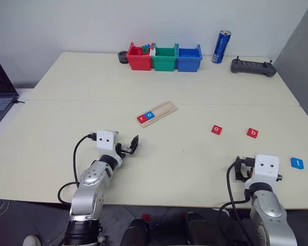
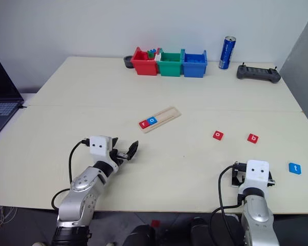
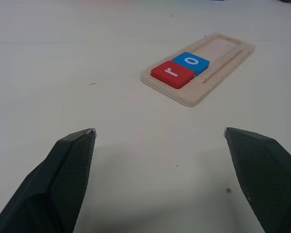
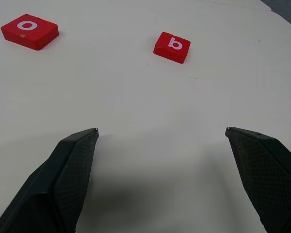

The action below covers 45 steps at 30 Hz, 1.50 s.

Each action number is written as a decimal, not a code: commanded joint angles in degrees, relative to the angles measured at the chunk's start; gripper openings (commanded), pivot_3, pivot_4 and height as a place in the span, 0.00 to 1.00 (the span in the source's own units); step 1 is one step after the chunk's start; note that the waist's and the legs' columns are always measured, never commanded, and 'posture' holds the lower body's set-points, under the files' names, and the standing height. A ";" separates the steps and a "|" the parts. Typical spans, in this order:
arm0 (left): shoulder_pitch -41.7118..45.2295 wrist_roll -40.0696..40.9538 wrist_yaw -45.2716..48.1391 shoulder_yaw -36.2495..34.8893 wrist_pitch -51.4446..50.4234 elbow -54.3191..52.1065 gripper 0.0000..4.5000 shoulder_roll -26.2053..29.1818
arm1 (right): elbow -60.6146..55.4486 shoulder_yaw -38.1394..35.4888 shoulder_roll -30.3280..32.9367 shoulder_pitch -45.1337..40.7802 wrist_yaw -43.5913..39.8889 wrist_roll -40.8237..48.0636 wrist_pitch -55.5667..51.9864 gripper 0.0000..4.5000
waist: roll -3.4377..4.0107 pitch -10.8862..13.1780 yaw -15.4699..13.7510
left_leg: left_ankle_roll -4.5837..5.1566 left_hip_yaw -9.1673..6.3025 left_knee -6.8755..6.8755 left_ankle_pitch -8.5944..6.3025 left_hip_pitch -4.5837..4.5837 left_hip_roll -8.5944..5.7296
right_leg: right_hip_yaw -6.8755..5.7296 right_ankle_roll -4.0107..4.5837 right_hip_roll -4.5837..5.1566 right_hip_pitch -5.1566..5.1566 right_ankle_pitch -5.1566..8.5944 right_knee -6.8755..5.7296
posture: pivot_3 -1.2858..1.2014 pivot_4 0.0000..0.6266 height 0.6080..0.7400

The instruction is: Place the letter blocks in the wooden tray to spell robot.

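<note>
You've got two of five done: the red r block [image 1: 141, 119] and blue o block [image 1: 150, 115] sit side by side at the near-left end of the wooden tray [image 1: 164, 108], which lies at an angle mid-table; the rest of its groove is bare.

Still loose on the table [image 1: 185, 87], over on the right: red b block [image 1: 252, 132], red o block [image 1: 216, 129] just left of it, and blue t block [image 1: 297, 163] nearer the edge, well apart from the tray.

Left gripper [image 1: 132, 146] hangs short of the tray, fingers spread wide, nothing btwn them; its wrist view looks straight at the r/o end. Right gripper [image 4: 161, 170] is also spread wide and empty, low over the table, w/ the b and the o ahead of it and the b closer to its line.

Step in hand, as I read it: bring the open grippers to the tray, the left one to its r/o end. Next move calls for you to take the left gripper to the r/o end and swing the right one left past the b, still open, toward the tray; the b, third letter, goes in the groove later, touching the blue o. Watch letter orientation so b doesn't go in turned. Don't grab the red o first; it goes fourth, t last.
</note>
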<state>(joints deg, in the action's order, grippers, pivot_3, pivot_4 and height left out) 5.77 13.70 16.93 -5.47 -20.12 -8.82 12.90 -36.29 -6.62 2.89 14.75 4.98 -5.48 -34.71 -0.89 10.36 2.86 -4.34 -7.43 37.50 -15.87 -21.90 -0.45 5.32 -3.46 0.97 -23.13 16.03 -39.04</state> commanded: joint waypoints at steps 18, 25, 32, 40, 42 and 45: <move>1.06 0.19 0.89 0.09 0.22 -2.30 1.00 0.96 | -2.51 -0.87 0.89 -1.61 -0.74 -0.27 0.77 0.99 | 0.00 0.00 0.01 | 0.00 0.00 0.00 0.00 0.00 0.00 | 0.00 0.00 0.00 0.00 0.00 0.00 | 0.52 0.24 1.00; 7.49 1.59 6.62 -1.08 0.99 4.39 1.00 5.62 | -1.19 0.17 8.15 -8.07 -13.11 6.62 1.59 0.99 | 0.00 0.00 0.23 | 0.00 0.01 0.00 0.00 0.01 0.00 | -0.01 0.00 -0.02 0.01 0.00 0.01 | 0.52 0.24 1.00; 15.36 0.09 15.48 1.91 4.97 15.51 1.00 9.93 | 4.52 0.59 15.91 -18.43 -28.21 17.10 2.48 0.99 | -0.02 0.02 0.30 | 0.01 -0.03 0.00 0.00 0.00 -0.03 | -0.08 0.01 -0.02 0.04 -0.01 0.01 | 0.52 0.24 1.00; 30.42 -1.84 27.88 3.96 16.79 39.79 1.00 11.42 | 7.35 4.66 21.37 -25.45 -40.90 25.11 3.33 0.99 | -0.07 0.04 0.29 | 0.02 -0.12 0.01 -0.01 -0.04 -0.05 | -0.21 0.01 -0.02 0.05 -0.01 0.02 | 0.52 0.24 1.00; 34.07 -4.32 30.63 5.32 21.35 47.16 1.00 12.50 | 8.05 5.39 21.78 -26.45 -41.65 25.61 3.27 0.99 | -0.07 0.04 0.29 | 0.02 -0.13 0.01 0.00 -0.09 -0.05 | -0.22 0.01 -0.02 0.01 -0.01 0.04 | 0.52 0.24 1.00; 38.70 -5.26 34.26 5.55 24.96 55.84 1.00 12.95 | 8.86 5.82 21.72 -27.62 -41.79 26.38 3.13 0.99 | -0.07 0.05 0.38 | 0.02 -0.14 0.01 0.00 -0.09 -0.06 | -0.23 0.01 -0.02 0.00 -0.01 0.03 | 0.52 0.24 1.00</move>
<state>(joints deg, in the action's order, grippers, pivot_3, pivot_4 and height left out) 42.46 9.33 49.01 -0.27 1.63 43.99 25.04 -26.49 -0.75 24.26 -11.69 -36.20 19.39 -32.47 -0.96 10.41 3.24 -4.32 -7.57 37.51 -15.88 -21.99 -0.50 5.09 -3.45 0.96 -23.13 16.02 -39.01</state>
